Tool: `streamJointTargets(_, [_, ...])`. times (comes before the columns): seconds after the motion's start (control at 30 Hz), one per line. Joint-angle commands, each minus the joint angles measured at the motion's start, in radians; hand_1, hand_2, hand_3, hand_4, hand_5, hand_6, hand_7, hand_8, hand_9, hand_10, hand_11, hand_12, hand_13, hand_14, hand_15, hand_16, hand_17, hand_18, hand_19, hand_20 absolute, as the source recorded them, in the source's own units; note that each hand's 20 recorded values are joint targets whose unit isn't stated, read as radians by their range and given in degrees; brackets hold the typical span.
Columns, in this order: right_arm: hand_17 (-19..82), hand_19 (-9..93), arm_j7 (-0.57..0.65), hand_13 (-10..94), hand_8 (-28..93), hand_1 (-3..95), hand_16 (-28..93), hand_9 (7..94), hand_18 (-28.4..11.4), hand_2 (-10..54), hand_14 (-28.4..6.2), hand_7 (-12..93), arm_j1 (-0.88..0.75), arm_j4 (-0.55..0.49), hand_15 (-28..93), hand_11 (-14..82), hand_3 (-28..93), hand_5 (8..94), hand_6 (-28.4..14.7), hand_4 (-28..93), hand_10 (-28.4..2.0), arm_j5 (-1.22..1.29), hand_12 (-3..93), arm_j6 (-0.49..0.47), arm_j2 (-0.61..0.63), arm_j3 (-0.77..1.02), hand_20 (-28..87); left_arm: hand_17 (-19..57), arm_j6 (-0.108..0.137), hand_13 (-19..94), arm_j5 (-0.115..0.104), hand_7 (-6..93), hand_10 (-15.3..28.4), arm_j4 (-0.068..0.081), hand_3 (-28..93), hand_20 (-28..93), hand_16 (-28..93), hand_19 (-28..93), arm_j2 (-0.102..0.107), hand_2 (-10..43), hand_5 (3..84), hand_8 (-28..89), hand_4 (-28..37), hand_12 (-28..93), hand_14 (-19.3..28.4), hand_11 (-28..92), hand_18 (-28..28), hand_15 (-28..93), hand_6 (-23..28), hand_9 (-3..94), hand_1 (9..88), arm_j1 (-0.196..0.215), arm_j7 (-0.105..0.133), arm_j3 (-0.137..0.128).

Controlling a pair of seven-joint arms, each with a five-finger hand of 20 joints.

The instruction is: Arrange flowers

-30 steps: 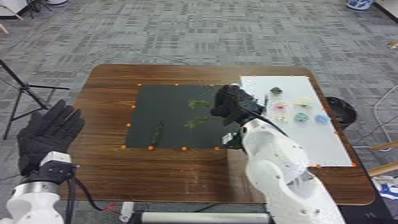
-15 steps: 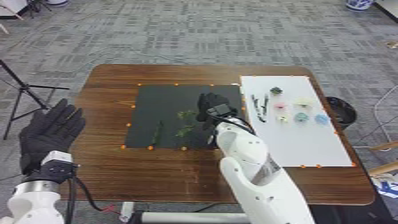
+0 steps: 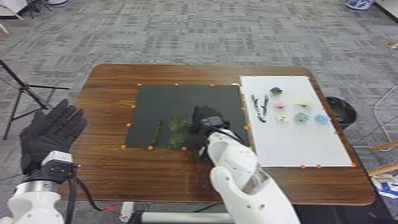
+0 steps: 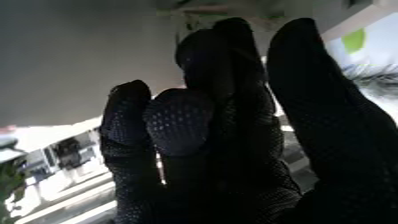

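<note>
A brown wooden table is seen from above. Between its centre and left edge, a dark mat is laid out, probably as the ground for the arrangement. On its near half, leafy green sprigs and a slim green stem are placed side by side, perhaps so that a leafy base is formed first.

The right hand is lowered just beside the sprigs; its fingers are held curled inward and close together, apparently so that thin greenery can be nudged flat. Whether any sprig is gripped cannot be told.

Toward the table's right edge, a pink flower, a blue flower and dark twigs are kept on a white board, spaced apart, presumably for easy picking. The left hand is held open beyond the left edge, leaving working room.
</note>
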Motion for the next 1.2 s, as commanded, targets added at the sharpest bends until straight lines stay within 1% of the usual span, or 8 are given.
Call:
streamJointTargets(0.03, [41, 87, 0.028, 72, -7, 42.1, 37, 72.6, -23.3, -9.5, -9.8, 18, 0.004, -0.027, 69, 38.1, 71, 70.9, -5.1, -21, -14.9, 0.044, 30.6, -0.026, -0.005, -0.006, 28, -6.6, -0.004, 28, -0.004, 11.7, 15.3, 0.003, 70, 9, -6, 40, -0.001, 18.4, 44.7, -10, -28.3, 9, 15.5, 22, 15.4, 30, 9.3, 36.7, 26.9, 0.0, -0.005, 0.0])
streamJointTargets(0.3, [40, 87, -0.04, 68, -8, 36.2, 38, 67.6, -23.6, -9.5, -11.7, 15, -0.021, -0.063, 71, 37.2, 70, 64.3, -7.1, -20, -16.9, -0.051, 29.6, 0.101, 0.048, -0.022, 28, -6.6, -0.004, 28, -0.005, 11.9, 15.3, -0.004, 70, 9, -6, 40, -0.007, 18.5, 44.7, -10, -28.3, 9, 15.5, 23, 15.4, 30, 9.3, 36.7, 26.9, 0.019, 0.007, -0.011])
streamJointTargets(0.4, [39, 88, -0.053, 64, -7, 33.4, 38, 62.9, -23.7, -7.2, -13.0, 26, -0.029, -0.072, 73, 35.7, 71, 62.8, -7.3, -19, -18.3, -0.071, 27.8, 0.148, 0.076, -0.033, 28, -6.6, -0.01, 28, 0.001, 11.9, 15.4, -0.002, 70, 9, -6, 40, -0.013, 18.5, 44.7, -10, -28.3, 9, 15.5, 23, 15.4, 30, 9.3, 36.7, 26.9, 0.016, 0.002, -0.011])
streamJointTargets(0.47, [39, 88, -0.036, 64, -10, 32.4, 36, 62.4, -23.6, -3.2, -12.6, 40, -0.027, -0.089, 74, 30.2, 72, 61.6, -7.1, -19, -19.0, -0.028, 25.3, 0.087, 0.078, -0.022, 28, -6.6, -0.019, 28, 0.005, 11.9, 15.4, -0.004, 71, 9, -6, 40, -0.014, 19.0, 44.7, -10, -28.3, 9, 15.5, 23, 15.4, 30, 9.3, 36.7, 27.2, 0.024, 0.003, -0.015])
streamJointTargets(0.53, [39, 88, -0.054, 65, 5, 33.9, 35, 62.9, -23.5, -0.8, -12.2, 49, -0.03, -0.105, 74, 23.2, 72, 59.9, -7.1, -21, -20.1, 0.03, 21.7, 0.02, 0.08, 0.006, 28, -6.6, -0.016, 28, 0.0, 11.9, 15.4, -0.005, 71, 10, -6, 40, -0.015, 19.2, 44.6, -10, -28.3, 9, 15.5, 23, 15.4, 30, 9.3, 36.7, 27.4, 0.023, 0.007, -0.015])
streamJointTargets(0.63, [38, 88, -0.152, 64, 7, 32.8, 34, 59.4, -23.0, 3.8, -12.1, 52, -0.05, -0.116, 74, 16.8, 72, 60.9, -7.7, -21, -21.4, -0.004, 18.9, -0.018, 0.092, 0.034, 28, -6.6, -0.014, 28, 0.004, 11.9, 15.3, -0.008, 72, 9, -6, 40, -0.018, 19.3, 44.7, -10, -28.3, 9, 15.6, 23, 15.4, 30, 9.3, 36.7, 27.4, 0.029, 0.005, -0.021])
streamJointTargets(0.73, [36, 86, -0.171, 62, -13, 28.6, 33, 56.5, -23.4, 9.3, -13.4, 49, -0.054, -0.145, 75, 13.0, 73, 68.2, -5.9, -20, -21.6, 0.03, 17.3, -0.151, 0.085, 0.056, 31, -6.6, -0.005, 28, 0.008, 12.0, 15.3, -0.011, 72, 10, -6, 40, -0.018, 19.2, 44.6, -10, -28.3, 9, 15.5, 23, 15.4, 30, 9.2, 36.6, 27.5, 0.032, 0.007, -0.021])
streamJointTargets(1.2, [33, 82, -0.183, 59, -11, 29.9, 31, 57.3, -24.5, 8.5, -15.3, 13, -0.049, -0.141, 76, 13.6, 71, 70.8, -4.4, -19, -21.3, 0.009, 18.7, -0.328, 0.053, 0.065, 36, -6.6, -0.01, 28, 0.009, 12.0, 15.4, -0.004, 71, 9, -6, 40, -0.014, 19.3, 44.7, -10, -28.3, 9, 15.5, 23, 15.5, 30, 9.2, 36.6, 27.5, 0.018, 0.0, -0.008])
